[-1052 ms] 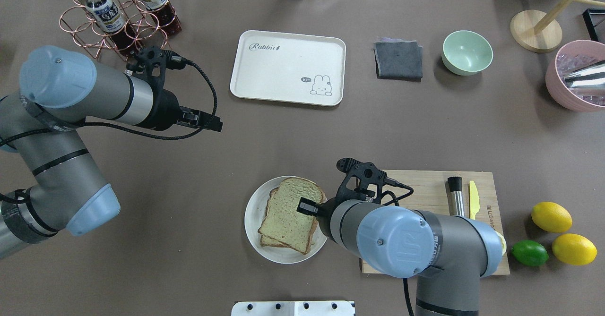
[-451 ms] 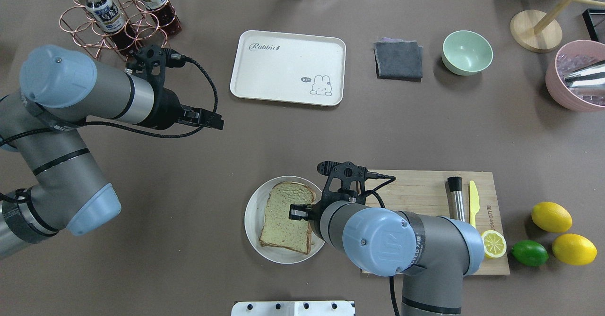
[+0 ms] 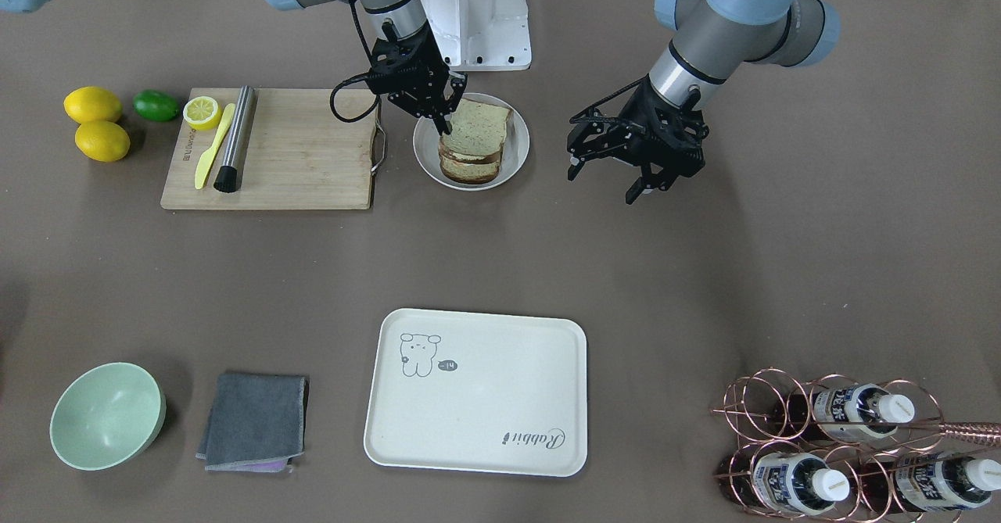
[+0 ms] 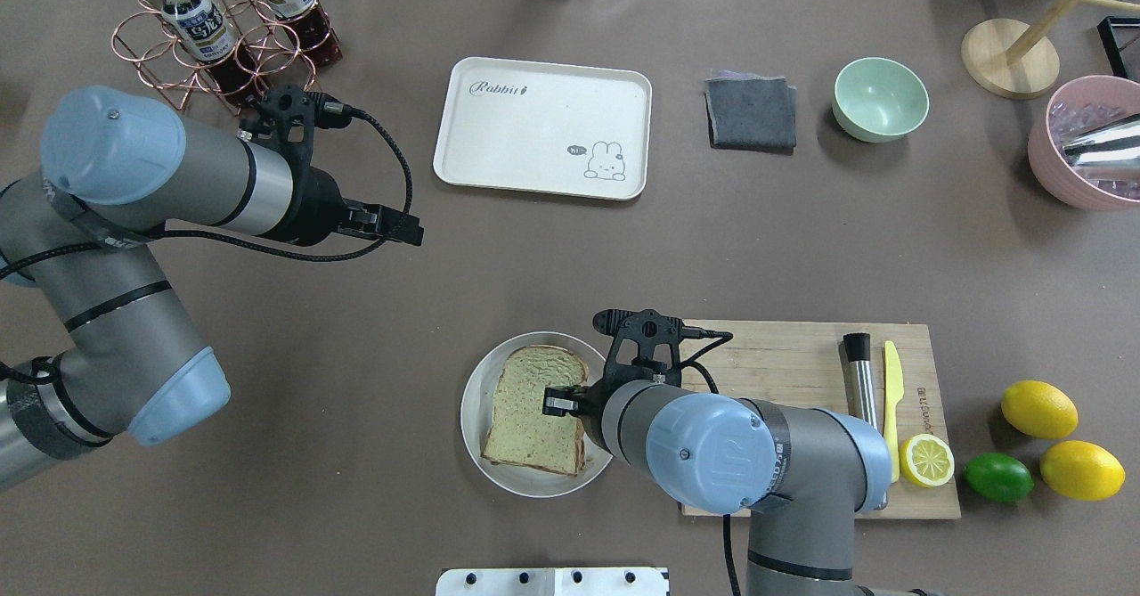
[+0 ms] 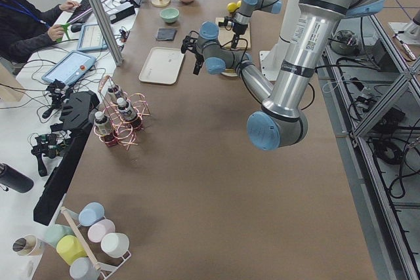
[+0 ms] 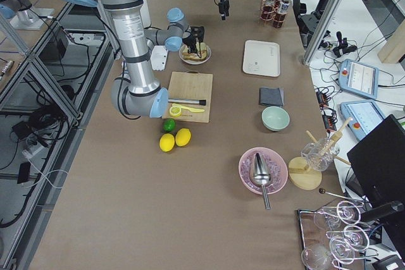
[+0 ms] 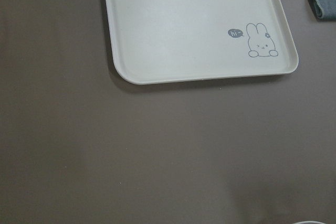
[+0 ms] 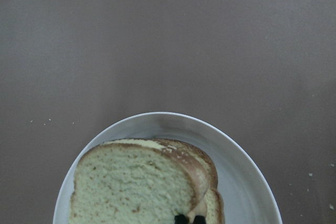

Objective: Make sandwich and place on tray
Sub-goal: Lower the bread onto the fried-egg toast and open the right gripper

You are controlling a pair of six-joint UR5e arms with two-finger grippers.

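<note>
Brown worktop (image 4: 766, 249) was spread with the task's things. The sandwich (image 4: 534, 409) was stacked on a white plate (image 4: 472, 422) at the robot's side, just beside a wooden cutting board (image 4: 784, 355). The tray (image 4: 534, 124) lay bare and well apart, toward the far side. In the front view two slices were seen piled askew with a darker layer between them; the egg itself could not be made out.

The right arm (image 4: 712, 453) was bent low over the plate, and the right jaws were drawn narrow at the top slice's edge nearest the board. Crust was most likely pinched between them. The left arm (image 4: 178, 177) was held above bare worktop, to the robot's left of plate and tray, with the left jaws spread wide and empty.

Assembly was judged all but finished, and the transfer to the tray not yet begun. For the next move, a grip spanning the whole stack would be called for, so that slices and filling could be lifted together, carried level and set inside the tray's rim.
</note>
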